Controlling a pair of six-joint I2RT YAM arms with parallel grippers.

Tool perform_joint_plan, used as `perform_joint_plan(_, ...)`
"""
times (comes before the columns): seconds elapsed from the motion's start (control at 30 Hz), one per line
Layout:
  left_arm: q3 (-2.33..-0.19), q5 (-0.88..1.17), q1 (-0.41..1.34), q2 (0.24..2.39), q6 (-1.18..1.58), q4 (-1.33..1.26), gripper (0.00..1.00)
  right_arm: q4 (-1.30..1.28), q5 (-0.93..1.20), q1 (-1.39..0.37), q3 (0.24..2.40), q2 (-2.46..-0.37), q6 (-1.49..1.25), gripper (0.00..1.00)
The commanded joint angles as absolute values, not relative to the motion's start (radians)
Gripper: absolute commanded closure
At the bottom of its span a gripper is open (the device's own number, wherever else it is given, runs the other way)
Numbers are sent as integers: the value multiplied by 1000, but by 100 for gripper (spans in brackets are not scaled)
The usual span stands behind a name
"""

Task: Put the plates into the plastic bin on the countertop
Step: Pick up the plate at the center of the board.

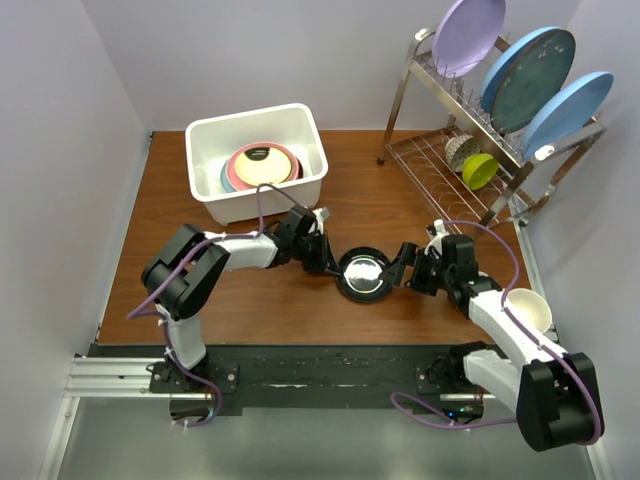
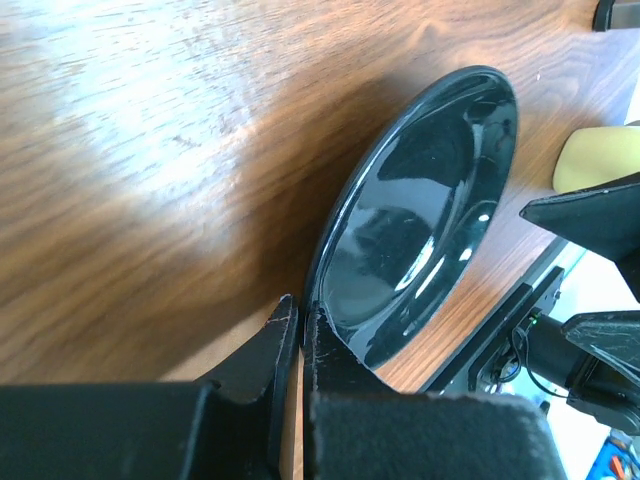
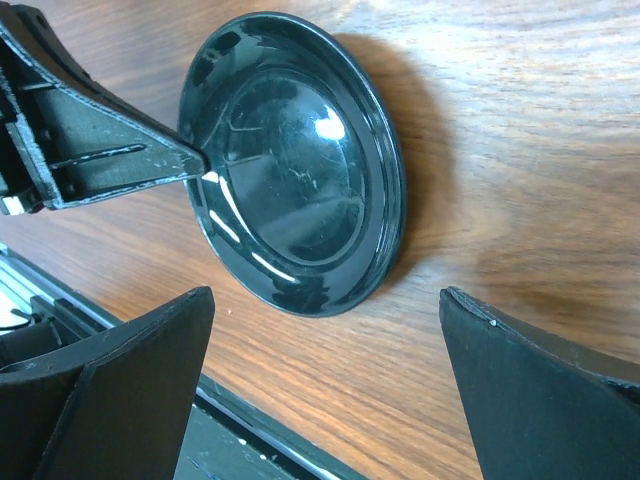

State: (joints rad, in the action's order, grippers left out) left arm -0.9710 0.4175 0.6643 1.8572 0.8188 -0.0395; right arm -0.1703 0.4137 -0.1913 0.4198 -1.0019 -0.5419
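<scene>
A small glossy black plate (image 1: 363, 273) lies on the brown countertop (image 1: 300, 315) between my two grippers. My left gripper (image 1: 333, 266) is shut on its left rim; in the left wrist view the fingers (image 2: 285, 335) pinch the plate's (image 2: 420, 220) edge. My right gripper (image 1: 403, 268) is open just right of the plate, not touching it; in the right wrist view the plate (image 3: 290, 170) lies ahead of the spread gripper (image 3: 327, 295). The white plastic bin (image 1: 260, 205) at back left holds stacked plates (image 1: 262, 165): pink, maroon-rimmed cream, pale blue.
A chrome wire dish rack (image 1: 440, 170) stands at back right with upright lilac (image 1: 467, 32) and blue plates (image 1: 530, 75) and a yellow-green cup (image 1: 480, 170). A cream bowl (image 1: 527, 308) sits by the right arm at the table's right edge.
</scene>
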Motion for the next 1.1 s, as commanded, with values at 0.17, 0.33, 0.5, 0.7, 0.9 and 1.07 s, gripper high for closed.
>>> perform_joint_plan(0.17,-1022,374,660,1726,781,49,100,-83,480,-192,393,-969,-583,1)
perform_joint_plan(0.33,-1029,368,640,1683,764,90,100,-75,492,-193,394,-957,-591,1)
perform_joint_plan(0.5,-1042,364,606,1645,732,141,100,-69,499,-192,393,-939,-595,1)
perform_joint_plan(0.7,-1048,377,532,1586,690,192,100,-49,515,-192,382,-919,-597,1)
perform_joint_plan(0.9,-1101,388,465,1546,629,276,100,-41,526,-193,373,-930,-597,1)
perform_joint_plan(1.07,-1167,394,428,1539,598,336,100,-37,528,-193,367,-937,-597,1)
